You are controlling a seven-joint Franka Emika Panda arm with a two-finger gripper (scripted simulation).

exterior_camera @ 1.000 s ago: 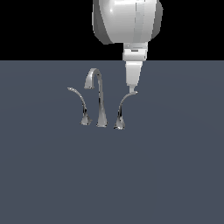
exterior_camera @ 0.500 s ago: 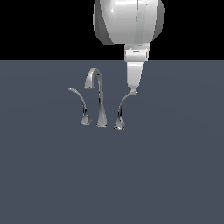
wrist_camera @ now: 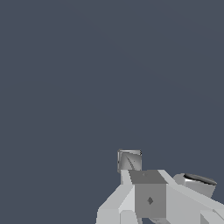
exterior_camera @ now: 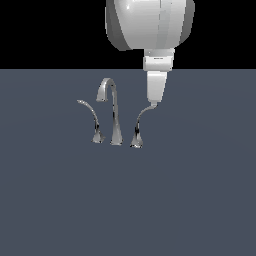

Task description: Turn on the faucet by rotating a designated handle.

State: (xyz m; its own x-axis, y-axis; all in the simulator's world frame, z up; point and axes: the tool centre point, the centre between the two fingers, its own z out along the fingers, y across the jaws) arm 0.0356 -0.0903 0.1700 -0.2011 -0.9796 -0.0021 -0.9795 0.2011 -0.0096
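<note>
The chrome faucet stands in the middle of the exterior view, its gooseneck spout (exterior_camera: 114,107) between two slim levers. The designated handle (exterior_camera: 138,127) is the lever on the exterior view's right, curving up from a flared base to a thin tip. My gripper (exterior_camera: 155,102) hangs straight down with its fingertips touching that tip from above. No gap shows between the fingers, and they look shut with nothing held. In the wrist view, the fingers (wrist_camera: 148,194) sit low in the picture, with a small chrome piece (wrist_camera: 129,160) just beyond them.
The other lever (exterior_camera: 93,122) arcs toward the exterior view's left of the spout. The faucet stands on a flat dark grey-blue surface (exterior_camera: 128,200) that spreads in every direction. A chrome rounded part (wrist_camera: 197,181) shows beside the fingers in the wrist view.
The gripper has drifted slightly toward the exterior view's right while staying against the handle's tip. The faucet looks nearly unchanged.
</note>
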